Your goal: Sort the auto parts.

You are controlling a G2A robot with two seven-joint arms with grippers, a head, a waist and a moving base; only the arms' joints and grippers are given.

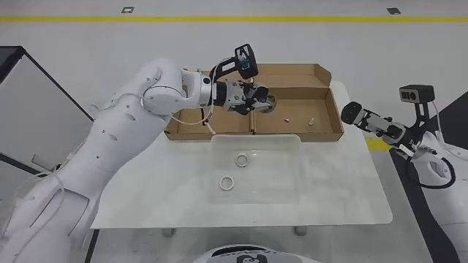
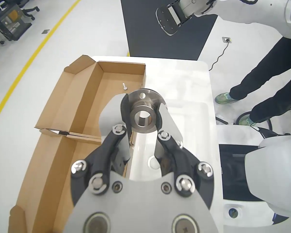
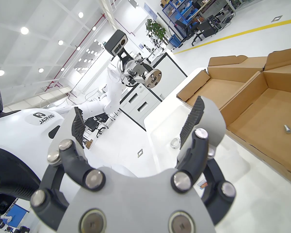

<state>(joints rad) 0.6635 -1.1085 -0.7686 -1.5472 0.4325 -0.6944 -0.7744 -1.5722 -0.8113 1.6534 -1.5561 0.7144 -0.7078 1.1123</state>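
My left gripper is shut on a round metal flange hub, holding it in the air above the middle of the cardboard box. The hub hangs near the box's centre divider, and it shows far off as a disc in the right wrist view. Two small bolts lie in the box's right compartment; one bolt shows close by. Two white rings lie in the clear tray. My right gripper is open with nothing between its fingers, beyond the table's right edge.
The cardboard box has open flaps along its back edge. The clear tray sits just in front of it on the white table. A person's legs stand off the table's side. A dark panel stands to the right.
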